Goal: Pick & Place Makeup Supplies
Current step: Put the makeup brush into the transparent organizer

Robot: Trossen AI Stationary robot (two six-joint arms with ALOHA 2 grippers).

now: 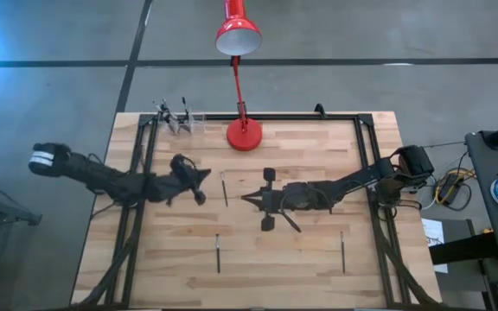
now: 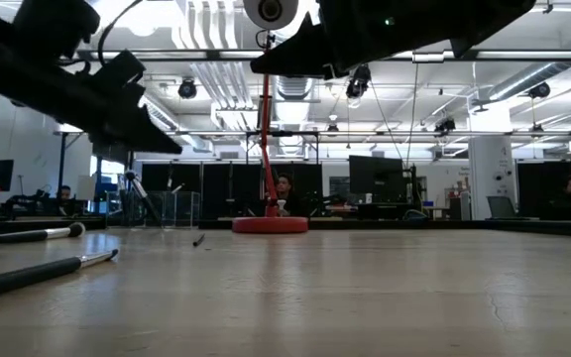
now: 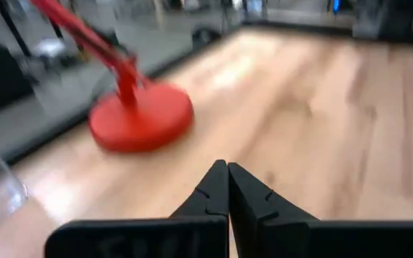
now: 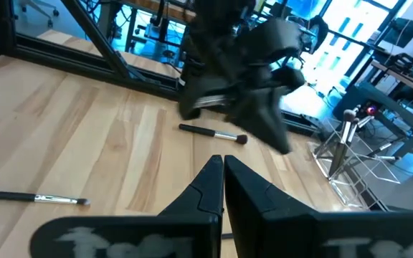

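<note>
Ok so quick read on the makeup supplies, i.e. thin dark brushes/pencils scattered flat on the wooden table (image 1: pixel 318 259). High view shows one brush (image 1: pixel 224 187) lying btw the two arms, another stick (image 1: pixel 217 253) nearer the front edge on the left arm's side, and a third (image 1: pixel 342 251) well over on the right arm's side. A few more already stand in a clear holder (image 1: pixel 180 119) at the back, just beside the red lamp (image 1: pixel 242 131) base. Left gripper (image 1: pixel 199 177) hangs above the table near the middle brush, fingers pinched fully together w/ nothing btw them (wrist view shows bare wood past the tips). Right gripper (image 1: pixel 247 199) is the same deal, closed and empty, pointing toward that same brush from the other side. Handling-wise, imo these are v light and stiff, so weight's no issue, but they're skinny, round and prob slick, so they'll roll or skid if nudged. Lying flush on the wood there's barely any height to get under. I'd grab mid-handle, fingers straddling across the stick, not on the bristle tip or the shiny ferrule, since bristles squash and metal slips. Either gripper needs to open up first.
</note>
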